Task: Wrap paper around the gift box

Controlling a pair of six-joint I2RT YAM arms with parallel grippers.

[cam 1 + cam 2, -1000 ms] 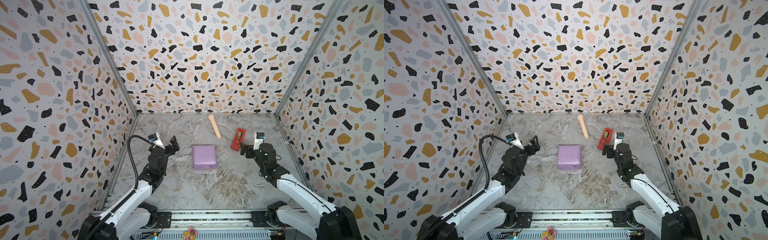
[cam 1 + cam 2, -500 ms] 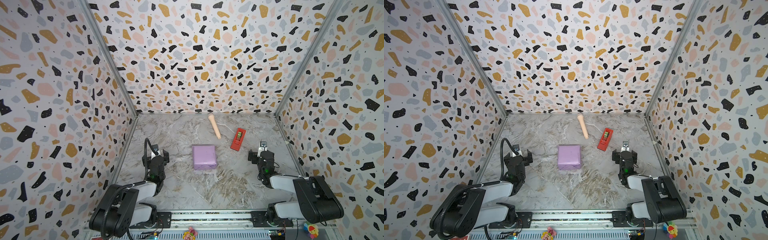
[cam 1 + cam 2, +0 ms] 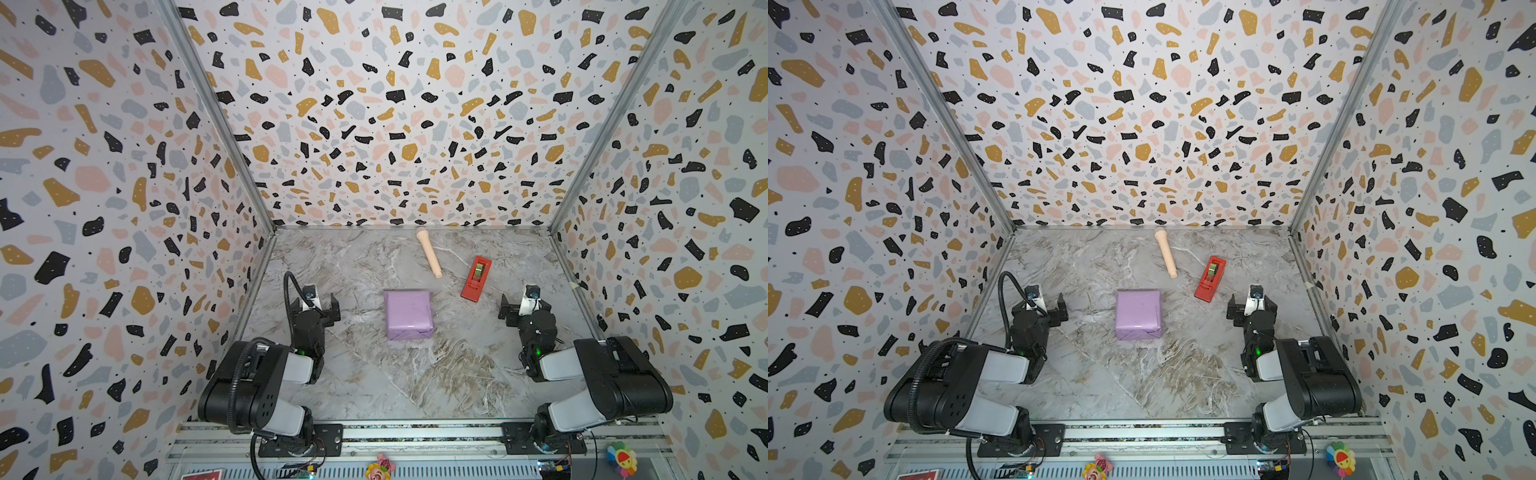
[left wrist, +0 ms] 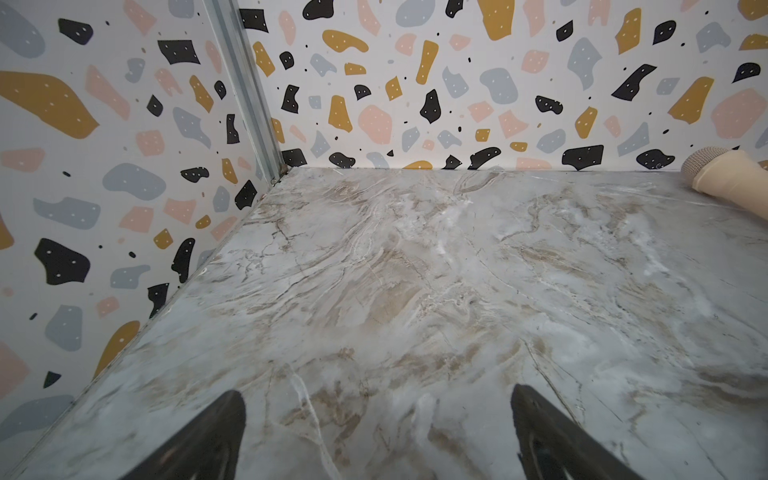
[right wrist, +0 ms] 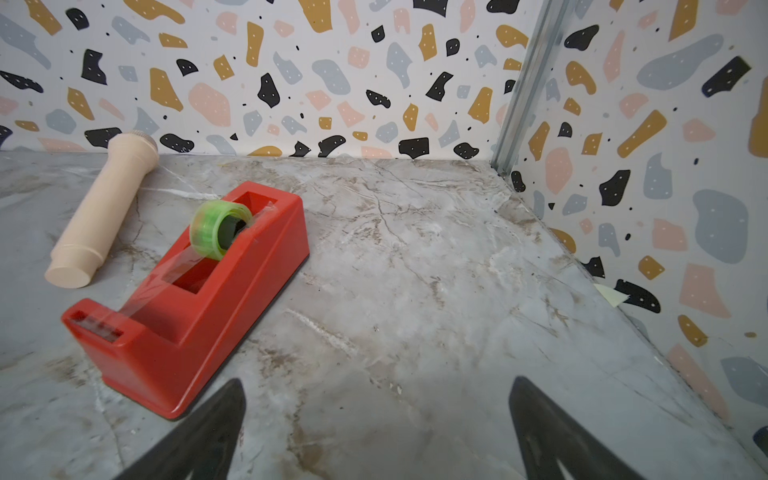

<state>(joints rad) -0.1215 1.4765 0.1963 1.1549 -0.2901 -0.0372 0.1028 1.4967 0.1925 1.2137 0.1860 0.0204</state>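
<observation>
While both arms crouch low by the front rail, we see the paper (image 3: 408,313) closed around a squarish parcel at mid-surface, lilac side out, w/ diagonal folds on the end facing the rail. It looks the same in both top views. We can't see the gift box itself, since the paper covers every side shown. The parcel lies flat on the marble-look surface (image 3: 374,374), btwn the two arms and well apart from each.

L jaws are spread wide w/ nothing btwn them. The left wrist view shows mostly bare surface and a wall corner ahead. R jaws are spread wide too and empty, near the cutter end of the red tape dispenser (image 5: 187,307) but not touching it.

In both top views the dispenser (image 3: 476,279) lies behind and right of the parcel, near but apart. A green-tinted tape roll (image 5: 220,226) sits in its cradle, w/ a clear strip running to the cutter end.

The beige toy mic (image 3: 429,252) lies on its side, head end at the back wall, handle end pointing toward the parcel. It's just beside the dispenser, and the right wrist view shows a gap btwn them. Its head also peeks in at the edge of the left wrist view.
</observation>
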